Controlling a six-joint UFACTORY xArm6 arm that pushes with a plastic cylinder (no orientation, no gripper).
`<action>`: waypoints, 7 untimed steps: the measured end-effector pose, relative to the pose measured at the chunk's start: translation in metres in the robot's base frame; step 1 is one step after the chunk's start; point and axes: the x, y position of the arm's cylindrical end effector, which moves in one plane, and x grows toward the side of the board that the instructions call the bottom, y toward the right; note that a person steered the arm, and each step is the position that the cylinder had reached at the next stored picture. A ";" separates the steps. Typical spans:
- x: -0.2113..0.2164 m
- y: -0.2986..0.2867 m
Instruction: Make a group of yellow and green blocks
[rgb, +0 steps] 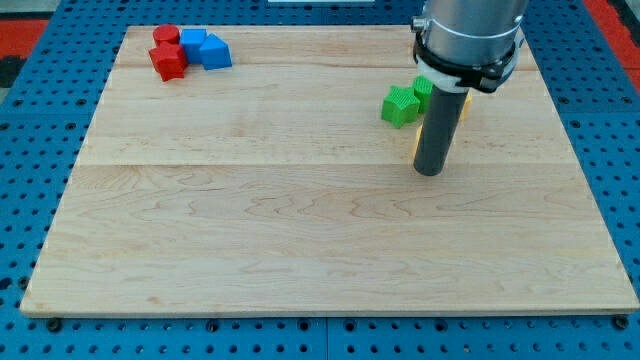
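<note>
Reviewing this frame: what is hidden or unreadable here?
- Yellow blocks: only slivers show beside the rod; their count and shape are unreadable.
- Second green block: partly covered by the arm.
- My tip: its contact with the yellow block is unclear.
- Arm: cut off by the view's top.

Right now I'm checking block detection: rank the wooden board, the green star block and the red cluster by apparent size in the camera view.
1. Wooden board, by far the largest.
2. Red cluster, two blocks together.
3. Green star block, close to the cluster in size, so this order is unsure.

Wooden board (300, 230) carries red blocks (167, 55), blue blocks (205, 48), green blocks (405, 102)
</note>
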 end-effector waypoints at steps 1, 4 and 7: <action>-0.015 0.004; -0.042 0.011; -0.088 -0.191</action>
